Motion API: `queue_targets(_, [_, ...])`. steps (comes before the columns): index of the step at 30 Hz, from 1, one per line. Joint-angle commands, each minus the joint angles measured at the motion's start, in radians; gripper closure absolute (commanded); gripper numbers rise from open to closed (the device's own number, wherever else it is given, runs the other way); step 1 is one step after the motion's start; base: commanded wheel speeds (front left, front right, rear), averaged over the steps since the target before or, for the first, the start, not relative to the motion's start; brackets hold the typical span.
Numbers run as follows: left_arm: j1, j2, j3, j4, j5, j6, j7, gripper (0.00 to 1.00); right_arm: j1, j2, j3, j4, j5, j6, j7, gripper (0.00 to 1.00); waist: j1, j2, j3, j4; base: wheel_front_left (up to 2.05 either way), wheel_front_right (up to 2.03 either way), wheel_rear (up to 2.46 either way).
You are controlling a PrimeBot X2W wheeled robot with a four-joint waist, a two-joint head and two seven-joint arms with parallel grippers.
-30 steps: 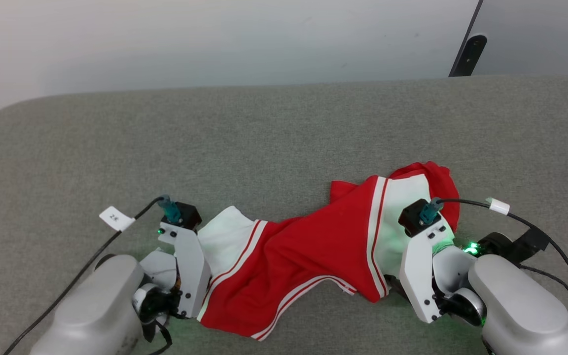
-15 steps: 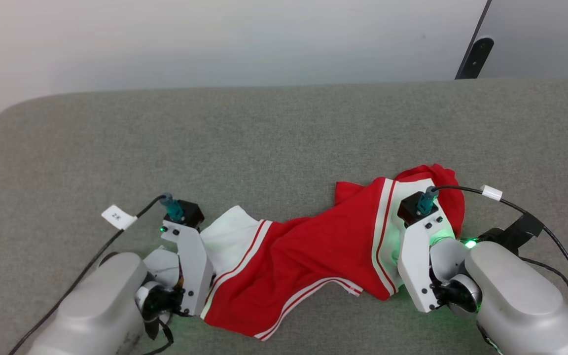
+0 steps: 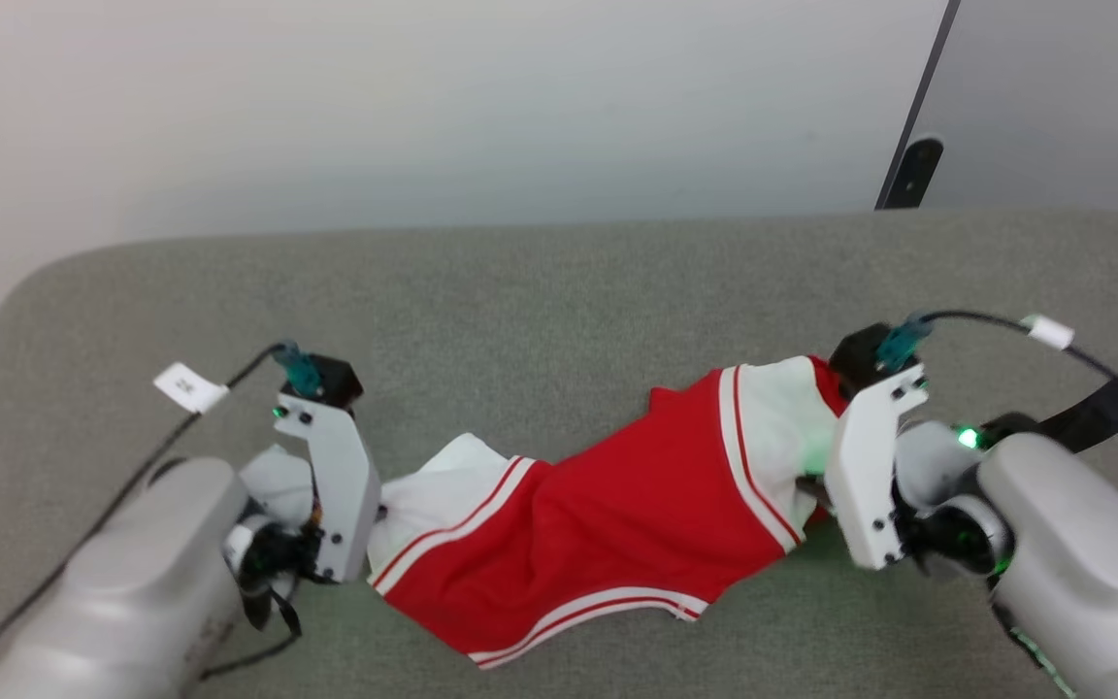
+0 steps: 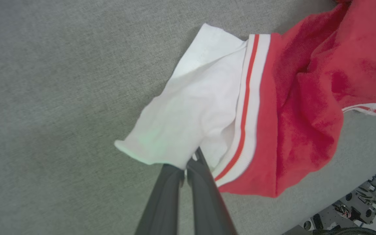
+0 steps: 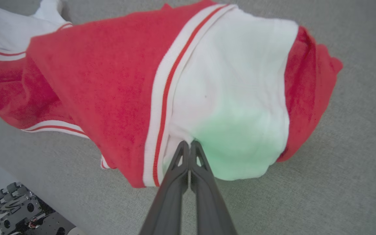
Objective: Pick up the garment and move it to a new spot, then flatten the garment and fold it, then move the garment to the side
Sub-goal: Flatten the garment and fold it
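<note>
The garment (image 3: 617,515), a bright red shirt with white striped sleeve panels, lies between my two grippers, still mostly on the grey cushioned surface (image 3: 559,291). My left gripper (image 4: 193,160) is shut on the white panel (image 4: 188,117) at the garment's left end. In the head view the left gripper (image 3: 377,510) sits just left of that panel. My right gripper (image 5: 188,145) is shut on the other white panel (image 5: 237,98), beside its striped band. In the head view the right gripper (image 3: 816,485) is mostly hidden behind its white bracket.
The grey surface spreads wide behind the garment, up to a white wall. A dark post (image 3: 908,170) stands at the back right. Tagged cables (image 3: 188,386) (image 3: 1047,332) trail from both wrists. The surface's near edge and robot base parts (image 5: 18,209) lie close below the garment.
My right gripper closed on the white panel. Both arms then rose and spread apart, lifting the garment's gripped ends a little. The head camera tilted, shifting the whole picture.
</note>
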Motion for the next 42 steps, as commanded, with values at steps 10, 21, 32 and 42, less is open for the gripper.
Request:
queue_targets(10, [-0.120, 0.048, 0.018, -0.023, 0.007, 0.005, 0.013, 1.00, -0.041, -0.053, -0.113, -0.114, 0.032, -0.001, -0.044, 1.00, 0.0000, 0.0000, -0.067, -0.009, 0.00, 0.00, 0.00])
queue_targets(21, [-0.308, 0.064, 0.037, 0.008, 0.056, 0.018, 0.022, 1.00, -0.173, -0.069, -0.154, -0.092, -0.032, -0.001, -0.151, 1.00, 0.0000, 0.0000, -0.106, -0.014, 0.00, 0.00, 0.00])
queue_targets(32, [-0.451, 0.069, 0.055, 0.088, 0.107, 0.033, -0.047, 1.00, -0.320, -0.064, -0.156, 0.027, -0.052, -0.001, -0.268, 1.00, 0.0000, 0.0000, -0.123, -0.008, 0.00, 0.00, 0.00])
queue_targets(42, [-0.547, 0.007, 0.093, 0.222, 0.118, 0.072, -0.183, 1.00, -0.476, 0.022, -0.151, 0.243, -0.148, -0.001, -0.415, 1.00, 0.0000, 0.0000, -0.122, -0.011, 0.00, 0.00, 0.00])
